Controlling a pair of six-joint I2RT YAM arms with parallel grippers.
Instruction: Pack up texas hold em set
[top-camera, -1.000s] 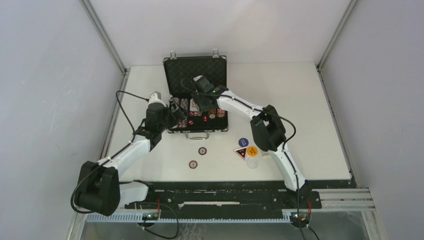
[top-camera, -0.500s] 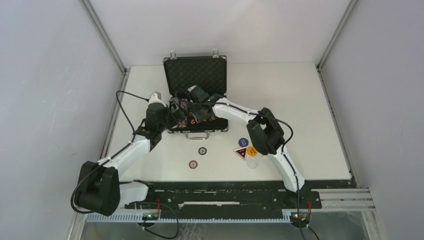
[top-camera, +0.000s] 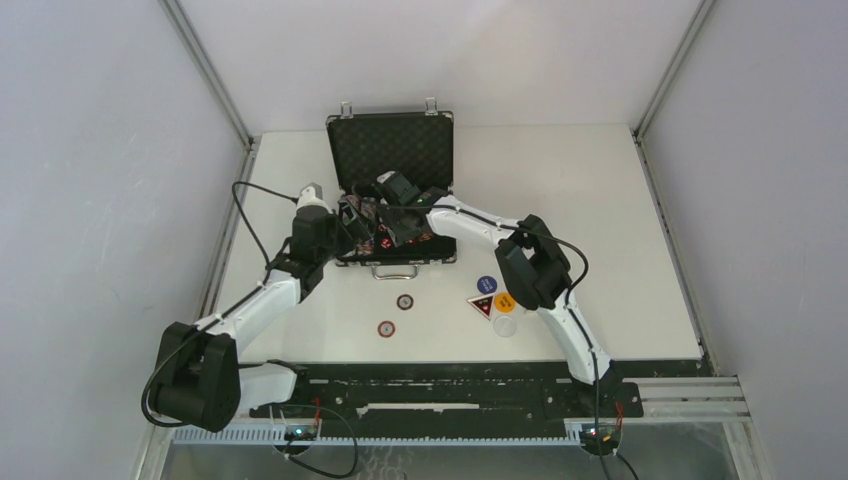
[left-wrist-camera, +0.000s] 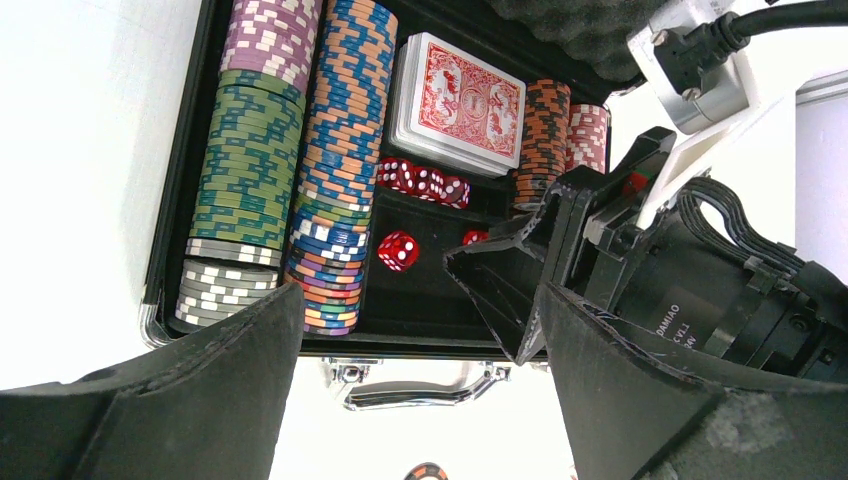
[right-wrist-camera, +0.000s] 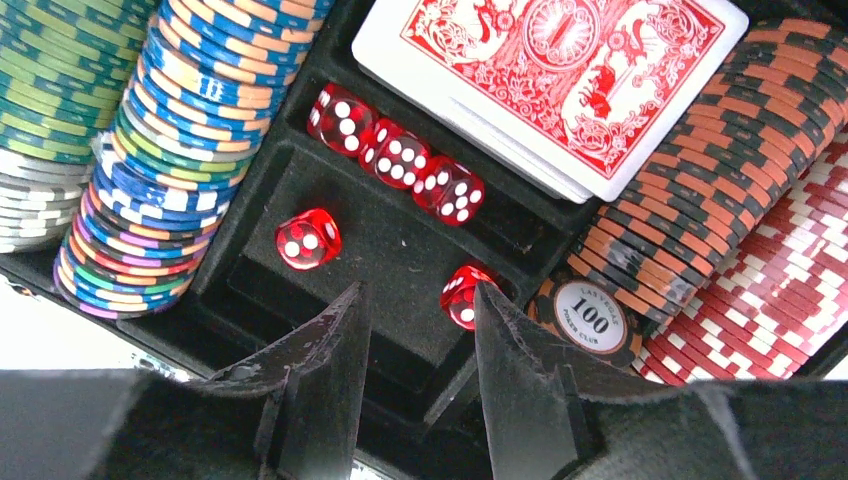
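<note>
From overhead, the smooth white table (top-camera: 600, 200) fills the middle of the frame. The left arm (top-camera: 265, 290) and right arm (top-camera: 540, 265), glossy white shells with black joints, lean in from the bottom edge. At upper centre stands the black case (top-camera: 392, 150), its lid upright and lined with dimpled egg-crate foam, silver trim on the edges and a curved chrome handle (left-wrist-camera: 420, 385) on the near side. Inside, the chip rows (left-wrist-camera: 340, 150) lie on edge like ribbed cylinders, striped purple, green, grey, blue-orange, black-orange and red-white. Between them sits a red-backed deck (left-wrist-camera: 460, 105), flat with rounded corners. The left gripper (left-wrist-camera: 418, 300) hangs over the case's near rim, its broad, rough black fingers spread wide with nothing between them. The right gripper (right-wrist-camera: 420, 295) dips into the felt-lined middle tray, its wedge-shaped fingers parted by a narrow gap, nothing pinched. Lower right of the case lie the dealer buttons (top-camera: 487, 284), flat round discs and one triangle. Two loose chips (top-camera: 405, 301) lie below the handle. Small translucent red dice (right-wrist-camera: 395, 158) sit in the tray, three in a row and two apart, one just beside a fingertip.
</note>
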